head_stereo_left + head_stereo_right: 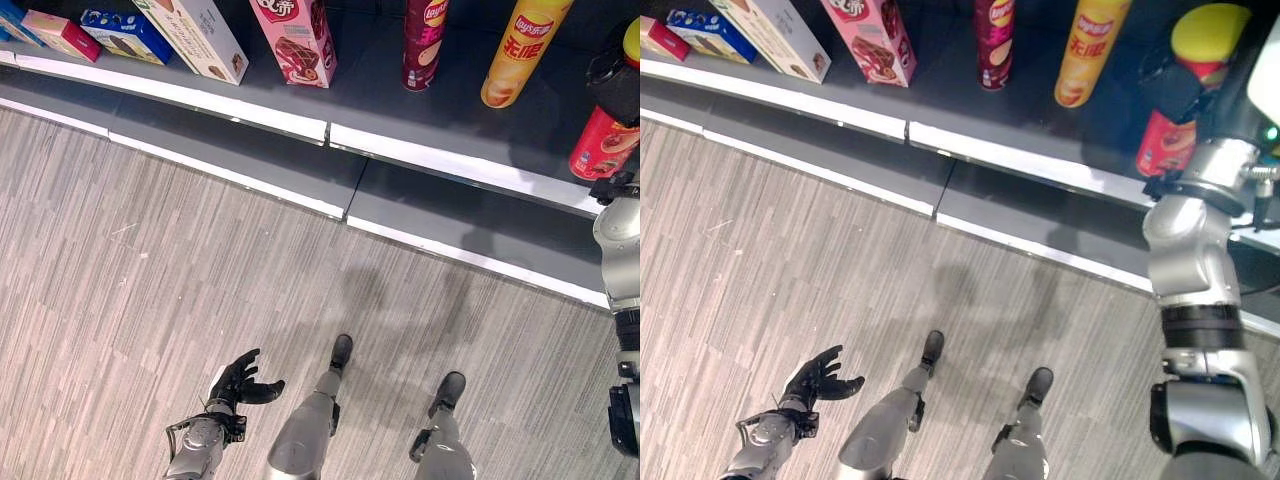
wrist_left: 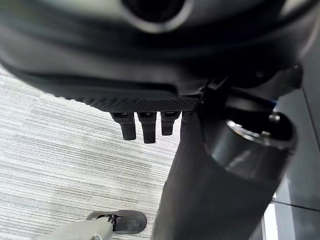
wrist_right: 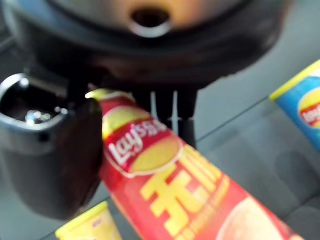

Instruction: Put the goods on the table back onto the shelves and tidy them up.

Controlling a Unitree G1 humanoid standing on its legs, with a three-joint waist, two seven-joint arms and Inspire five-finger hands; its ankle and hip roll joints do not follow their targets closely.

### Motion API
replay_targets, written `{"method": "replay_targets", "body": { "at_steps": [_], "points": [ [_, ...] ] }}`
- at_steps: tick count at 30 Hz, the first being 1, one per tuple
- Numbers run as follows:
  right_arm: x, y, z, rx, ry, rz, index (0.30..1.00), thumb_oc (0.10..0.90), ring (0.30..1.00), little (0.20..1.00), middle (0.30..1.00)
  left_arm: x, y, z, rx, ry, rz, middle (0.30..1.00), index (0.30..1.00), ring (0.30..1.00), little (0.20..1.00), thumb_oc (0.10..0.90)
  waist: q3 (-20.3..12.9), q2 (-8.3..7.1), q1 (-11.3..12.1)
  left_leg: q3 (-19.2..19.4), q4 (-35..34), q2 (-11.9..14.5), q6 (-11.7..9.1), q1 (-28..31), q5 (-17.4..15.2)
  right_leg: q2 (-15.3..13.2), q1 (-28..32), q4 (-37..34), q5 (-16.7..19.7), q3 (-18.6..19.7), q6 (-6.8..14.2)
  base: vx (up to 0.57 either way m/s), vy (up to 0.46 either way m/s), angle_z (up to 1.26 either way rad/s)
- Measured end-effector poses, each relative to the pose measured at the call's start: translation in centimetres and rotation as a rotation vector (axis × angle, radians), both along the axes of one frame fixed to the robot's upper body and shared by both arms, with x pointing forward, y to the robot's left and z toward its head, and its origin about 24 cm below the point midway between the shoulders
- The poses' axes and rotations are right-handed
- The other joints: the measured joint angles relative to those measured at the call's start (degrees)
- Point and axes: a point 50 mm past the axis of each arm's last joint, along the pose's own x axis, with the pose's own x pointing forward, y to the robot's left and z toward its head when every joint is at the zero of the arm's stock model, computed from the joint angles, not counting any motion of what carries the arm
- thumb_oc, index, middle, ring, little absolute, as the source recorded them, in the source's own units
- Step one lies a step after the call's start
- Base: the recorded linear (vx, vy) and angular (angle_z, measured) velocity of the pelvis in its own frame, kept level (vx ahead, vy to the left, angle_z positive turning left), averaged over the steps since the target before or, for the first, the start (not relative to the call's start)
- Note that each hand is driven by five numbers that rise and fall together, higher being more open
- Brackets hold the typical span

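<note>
Red with a yellow lid, a crisp tube (image 3: 165, 185) sits in the grip of the right robot hand (image 3: 55, 160), whose thumb and fingers curl round its upper end, just under the lid. Seen from the head, this red tube (image 1: 1170, 135) is held up above the right end of a dark grey shelf (image 1: 350, 80), with the silver right arm reaching up to it. Further left along the same shelf stand a yellow tube (image 1: 520, 50) and a dark red tube (image 1: 422, 45), then a pink box (image 1: 295, 40), a white box (image 1: 200, 35), a blue box (image 1: 125, 32) and a small pink box (image 1: 62, 33). The right wrist view also catches a blue tube (image 3: 302, 102) close to the red one. Well below the shelf, the left robot hand (image 1: 240, 380) hangs over the grey striped floor (image 1: 150, 300), fingers loosely spread and holding nothing.
</note>
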Motion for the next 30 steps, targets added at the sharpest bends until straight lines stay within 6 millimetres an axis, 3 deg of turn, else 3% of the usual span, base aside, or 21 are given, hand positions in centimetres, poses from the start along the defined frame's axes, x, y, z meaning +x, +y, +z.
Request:
{"method": "replay_targets", "body": {
  "at_steps": [5,11,15,30],
  "points": [
    [0.1,0.1,1.4,-0.018,-0.024,-0.009,0.300,0.400,0.300,0.300,0.300,-0.1,0.0,-0.1,0.000,0.006,0.001,0.900,0.900,0.900,0.900,0.800,-0.18,0.70,0.00,0.37,0.00,-0.20,0.05,0.76,0.04,-0.53,0.50,0.00,0.01,0.17,0.02,0.00,0.000,-0.02],
    [0.4,0.6,1.6,-0.071,0.024,0.002,0.300,0.400,0.300,0.300,0.300,-0.3,0.0,-0.2,-0.003,0.012,0.000,0.900,0.900,0.900,0.900,0.800,-2.09,4.63,-0.08,0.35,-0.01,-0.65,0.19,1.52,0.13,-0.95,1.35,-0.01,0.06,0.11,0.12,0.00,0.002,0.01],
    [0.8,1.0,1.1,-0.088,0.070,0.020,0.300,0.400,0.300,0.300,0.300,-0.4,0.0,-0.3,-0.007,0.015,-0.006,0.900,0.900,0.900,0.900,0.800,-3.06,5.95,-0.27,0.43,-0.01,-0.56,0.20,1.64,0.13,-0.88,1.37,0.00,0.06,0.19,0.12,0.00,0.000,0.00],
    [1.1,0.2,0.7,-0.113,0.149,-0.007,0.300,0.400,0.300,0.300,0.300,-0.5,-0.1,-0.3,-0.015,0.019,-0.018,0.900,0.900,0.900,0.900,0.800,-3.21,6.14,-1.68,0.42,0.00,-0.51,0.20,2.16,0.14,-0.81,1.96,0.00,0.06,0.17,0.12,0.00,0.000,0.00]
  ]
}}
